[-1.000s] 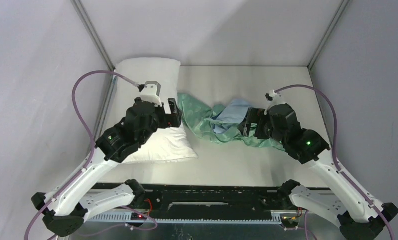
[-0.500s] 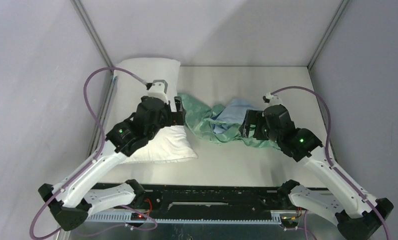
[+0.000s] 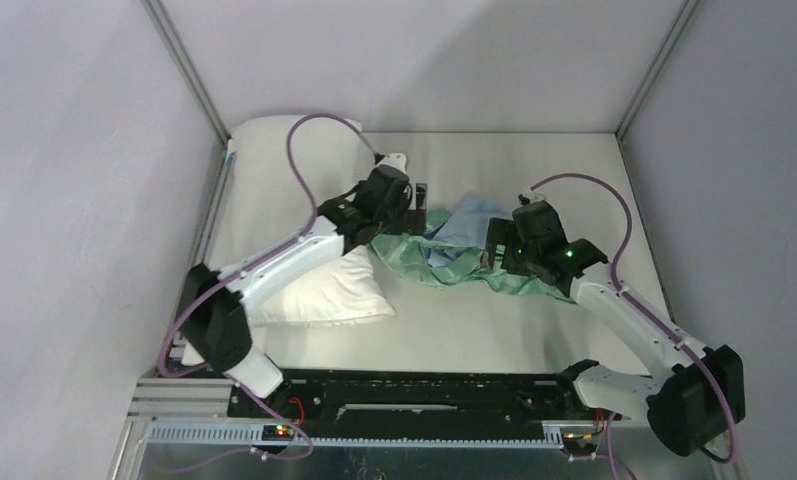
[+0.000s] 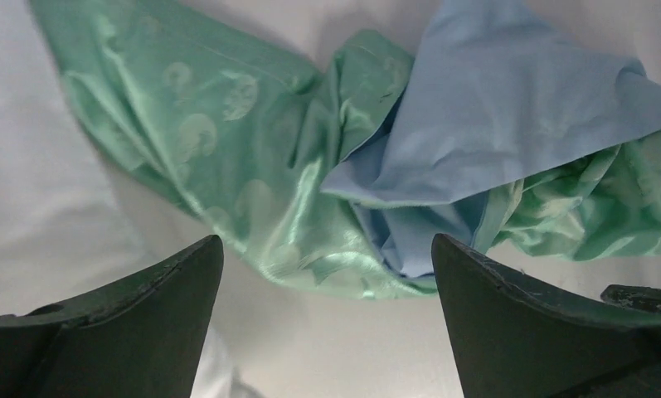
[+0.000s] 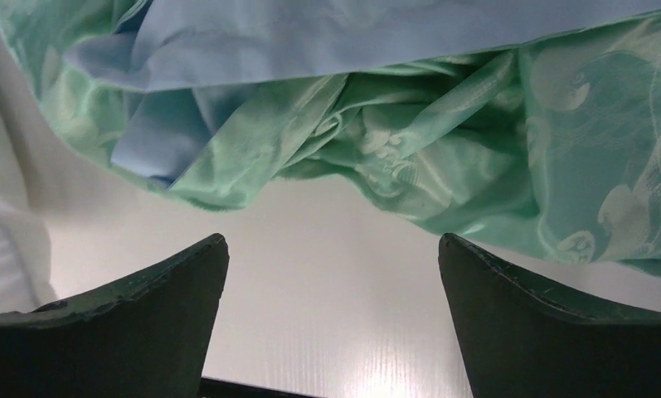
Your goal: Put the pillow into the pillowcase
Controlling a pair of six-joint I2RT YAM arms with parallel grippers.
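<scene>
Lab test cell, not a home — plain white table (image 3: 494, 330) boxed in by blank grey panel walls (image 3: 64, 200) on metal corner posts (image 3: 186, 70). Two robot arms bolted to a black rail (image 3: 424, 395) along the table's near edge, purple cables (image 3: 309, 135) looping loose, exposed electronics with lit LEDs below.
</scene>
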